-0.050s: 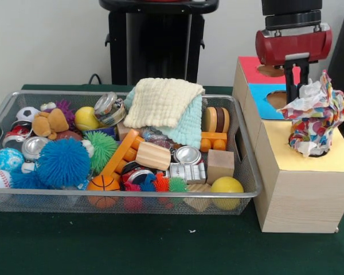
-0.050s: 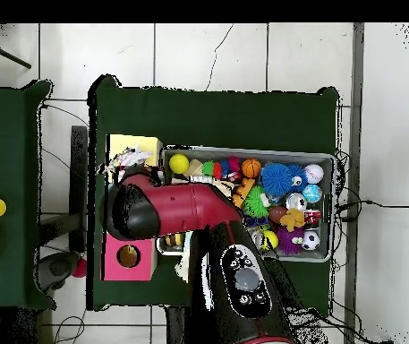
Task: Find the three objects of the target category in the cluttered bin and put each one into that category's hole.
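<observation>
Holding cloth (image 1: 315,117), tool (image 1: 296,94) above box (image 1: 301,180) hole

Front view: mesh bin (image 1: 6,114) left, wooden box (image 1: 301,189) just right — patterned cloth (image 1: 315,114) in its nearest hole; folded towels (image 1: 166,106) atop bin clutter.

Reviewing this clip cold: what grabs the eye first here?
A crumpled polka-dot cloth hangs under the red gripper, its lower end in the hole of the wooden box's yellow section. Next to the box sits a wire bin crammed with toys, with a fuzzy blue ball and folded cream towels standing out.
</observation>
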